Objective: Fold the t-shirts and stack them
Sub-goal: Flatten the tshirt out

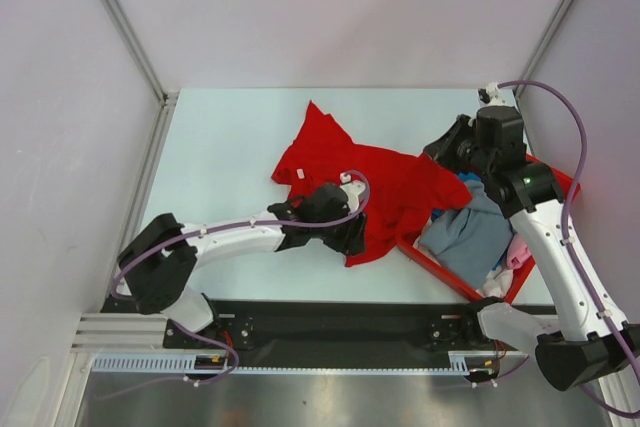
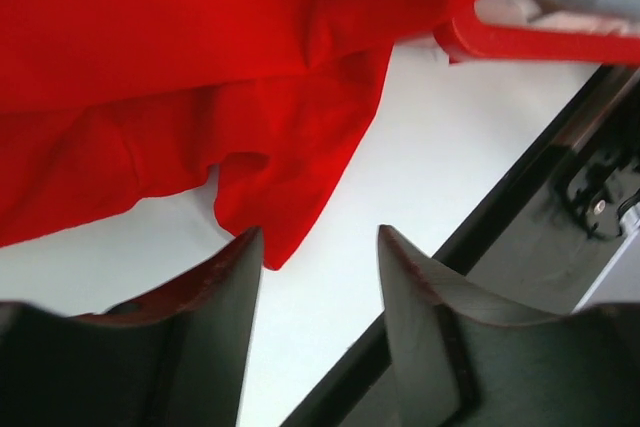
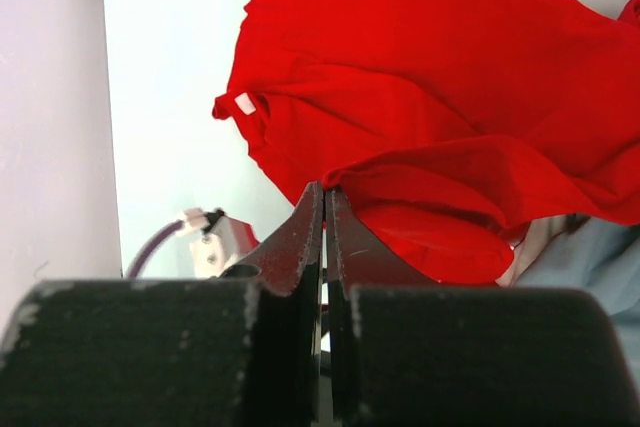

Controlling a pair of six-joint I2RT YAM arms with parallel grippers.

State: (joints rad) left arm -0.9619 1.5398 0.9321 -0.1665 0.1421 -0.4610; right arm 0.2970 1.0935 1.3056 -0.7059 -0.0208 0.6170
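Observation:
A large bright red t-shirt (image 1: 375,182) lies crumpled in the middle of the table, its right part running up to the bin. My left gripper (image 1: 352,237) hovers at the shirt's near hem. In the left wrist view it (image 2: 320,237) stands open over bare table, with a corner of the red t-shirt (image 2: 270,217) beside its left finger. My right gripper (image 1: 440,152) is at the shirt's right edge. Its jaws (image 3: 325,187) are shut, and a raised fold of the red t-shirt (image 3: 450,97) runs from their tips. Grey-blue (image 1: 470,227), pink (image 1: 520,252) and blue (image 1: 470,182) shirts lie heaped in the bin.
A rigid red plastic bin (image 1: 440,267) sits at the right near corner, and its rim (image 2: 540,42) shows in the left wrist view. The black base rail (image 1: 330,322) runs along the table's near edge. White walls enclose the left, back and right sides.

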